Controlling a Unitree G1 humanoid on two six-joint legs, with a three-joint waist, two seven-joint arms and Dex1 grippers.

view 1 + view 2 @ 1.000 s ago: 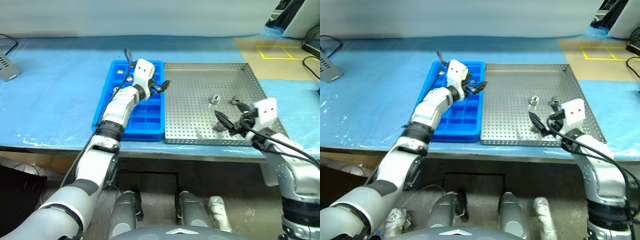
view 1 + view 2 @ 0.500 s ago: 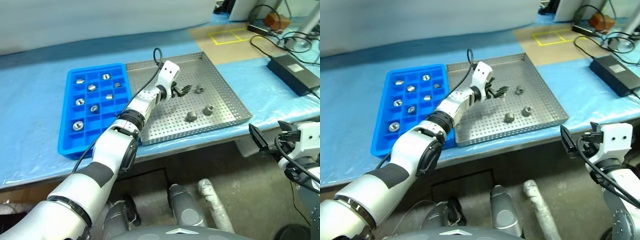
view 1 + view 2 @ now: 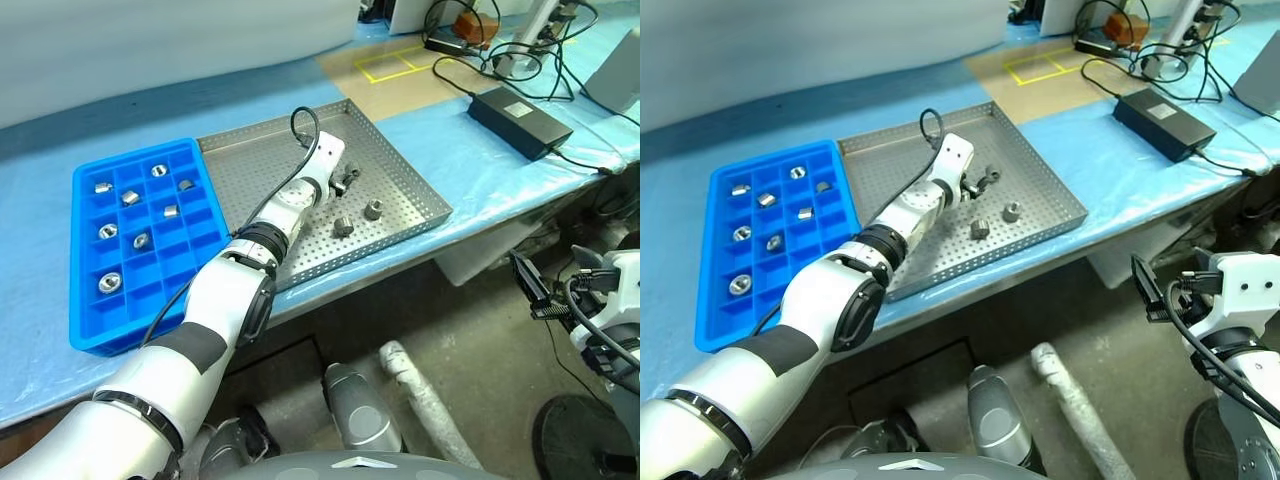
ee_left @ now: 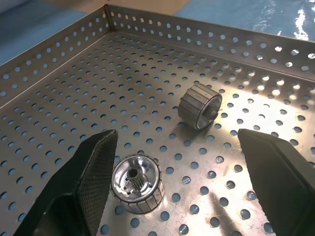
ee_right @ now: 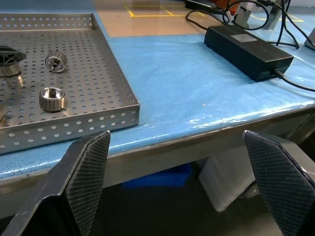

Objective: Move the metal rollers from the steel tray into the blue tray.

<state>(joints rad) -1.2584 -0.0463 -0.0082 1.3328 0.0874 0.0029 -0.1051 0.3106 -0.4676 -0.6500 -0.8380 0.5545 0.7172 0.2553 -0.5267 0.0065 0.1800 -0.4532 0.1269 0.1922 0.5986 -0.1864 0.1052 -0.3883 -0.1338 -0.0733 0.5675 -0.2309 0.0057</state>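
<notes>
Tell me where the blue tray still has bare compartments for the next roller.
The blue tray is mostly free in its near rows, above all the compartments alongside the steel tray; one roller sits there on the outer side. The far rows are crowded with metal rollers.

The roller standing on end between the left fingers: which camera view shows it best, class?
The left wrist view: the upright roller appears large, its centre hole visible. The head views show it small, beside the left gripper; the right wrist view shows it from the side.
</notes>
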